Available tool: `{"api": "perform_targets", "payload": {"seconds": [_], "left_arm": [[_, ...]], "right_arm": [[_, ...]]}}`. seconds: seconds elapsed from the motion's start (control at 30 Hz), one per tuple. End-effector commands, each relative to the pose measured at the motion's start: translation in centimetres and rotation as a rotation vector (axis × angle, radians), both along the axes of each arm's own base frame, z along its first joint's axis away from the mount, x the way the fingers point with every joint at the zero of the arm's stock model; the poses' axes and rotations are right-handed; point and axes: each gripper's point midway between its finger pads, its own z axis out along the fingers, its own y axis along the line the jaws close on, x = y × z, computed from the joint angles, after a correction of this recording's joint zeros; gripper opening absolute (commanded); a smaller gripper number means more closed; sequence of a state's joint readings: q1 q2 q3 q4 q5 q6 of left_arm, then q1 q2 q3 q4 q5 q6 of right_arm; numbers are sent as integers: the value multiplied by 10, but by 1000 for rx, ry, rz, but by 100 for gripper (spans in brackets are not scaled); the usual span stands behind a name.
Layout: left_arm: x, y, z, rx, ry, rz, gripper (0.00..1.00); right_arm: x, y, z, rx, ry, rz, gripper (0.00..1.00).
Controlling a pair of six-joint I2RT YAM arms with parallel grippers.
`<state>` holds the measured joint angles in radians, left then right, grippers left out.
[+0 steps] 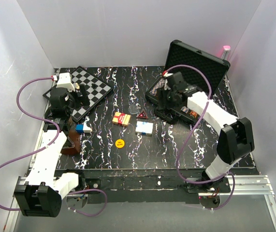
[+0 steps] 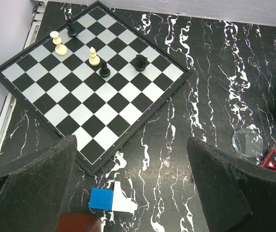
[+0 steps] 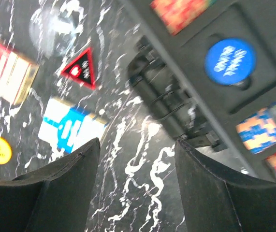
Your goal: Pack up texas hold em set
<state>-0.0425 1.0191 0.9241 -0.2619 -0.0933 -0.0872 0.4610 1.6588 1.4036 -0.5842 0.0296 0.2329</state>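
Spread wide at the bottom of its wrist view, the left gripper holds nothing. Low between its fingers, a small blue-white block lies on the table. Beyond it the chessboard fills the upper left, with a few pieces standing on it. The right gripper is likewise parted and empty over the marbled table, with the blue-white card box at left of frame. From above, a yellow disc lies low in the centre, apart from the rest. Above it sit the red-yellow card box and a red triangle marker. Farthest, at upper right, the black briefcase stands open with its lid up. A blue disc rests in a foam recess beside rows of poker chips.
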Motion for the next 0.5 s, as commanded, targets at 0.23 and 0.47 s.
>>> {"api": "perform_targets", "payload": {"seconds": [0.23, 0.47], "left_arm": [[-4, -1, 4, -10, -17, 4, 98], [-4, -1, 5, 2, -17, 4, 98]], "right_arm": [[-95, 112, -20, -24, -36, 215, 70], [-152, 181, -49, -97, 6, 365, 69]]}}
